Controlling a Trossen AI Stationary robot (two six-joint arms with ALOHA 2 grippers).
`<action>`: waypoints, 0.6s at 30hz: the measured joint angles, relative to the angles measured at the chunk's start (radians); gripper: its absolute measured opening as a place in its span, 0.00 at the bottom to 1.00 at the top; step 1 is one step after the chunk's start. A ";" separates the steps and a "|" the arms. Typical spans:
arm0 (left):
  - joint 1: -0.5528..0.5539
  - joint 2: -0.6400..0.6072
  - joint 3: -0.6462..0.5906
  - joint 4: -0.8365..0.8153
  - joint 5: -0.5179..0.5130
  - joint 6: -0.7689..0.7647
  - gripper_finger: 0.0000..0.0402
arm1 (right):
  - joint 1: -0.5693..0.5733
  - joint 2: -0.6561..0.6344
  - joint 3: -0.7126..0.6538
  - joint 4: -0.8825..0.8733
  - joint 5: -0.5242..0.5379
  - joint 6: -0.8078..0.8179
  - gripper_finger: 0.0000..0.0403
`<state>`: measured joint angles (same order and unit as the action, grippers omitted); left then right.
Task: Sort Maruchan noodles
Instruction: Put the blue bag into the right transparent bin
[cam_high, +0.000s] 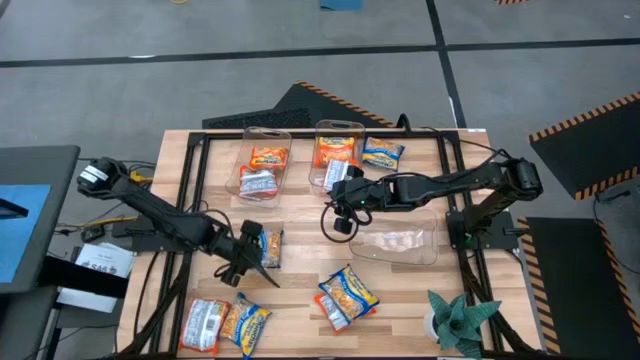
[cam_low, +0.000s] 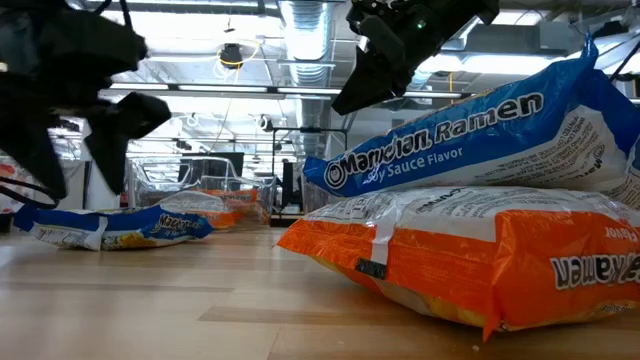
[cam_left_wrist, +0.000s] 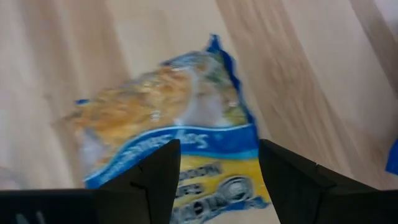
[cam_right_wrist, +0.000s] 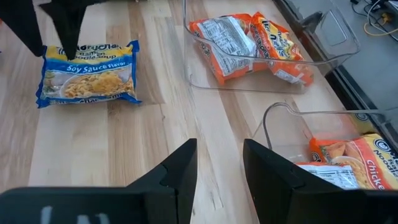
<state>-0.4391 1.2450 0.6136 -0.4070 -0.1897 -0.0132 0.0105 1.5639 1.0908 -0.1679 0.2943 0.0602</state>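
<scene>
Left of table centre, the left gripper (cam_high: 243, 262) hangs with fingers apart over a blue-yellow packet (cam_high: 270, 247), which lies just toward two o'clock of it, long axis twelve-to-six. That arm is nearer, stretched low from nine o'clock. Beside the bins (cam_high: 262, 160), the right gripper (cam_high: 340, 200) waits empty, fingers apart.

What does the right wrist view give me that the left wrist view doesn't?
Only the right wrist view shows the two clear bins: one holding orange packets, another with an orange packet, plus the right gripper, fingers open over bare wood. Only the left wrist view shows the left gripper close up, open, fingers straddling a packet. Both share that packet: the blue-yellow Soy Sauce packet, lying flat on the table.
</scene>
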 joint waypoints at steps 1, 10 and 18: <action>-0.015 0.018 0.000 0.006 0.001 -0.010 0.51 | 0.000 0.000 0.000 -0.001 0.000 0.000 0.38; -0.094 0.204 0.006 0.010 -0.220 -0.106 0.51 | 0.000 0.000 0.000 -0.004 0.000 0.002 0.38; -0.103 0.362 0.007 0.009 -0.464 -0.246 0.48 | 0.000 0.000 0.000 -0.004 0.000 0.003 0.38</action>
<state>-0.5419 1.6073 0.6206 -0.3982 -0.6538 -0.2592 0.0105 1.5639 1.0908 -0.1719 0.2939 0.0628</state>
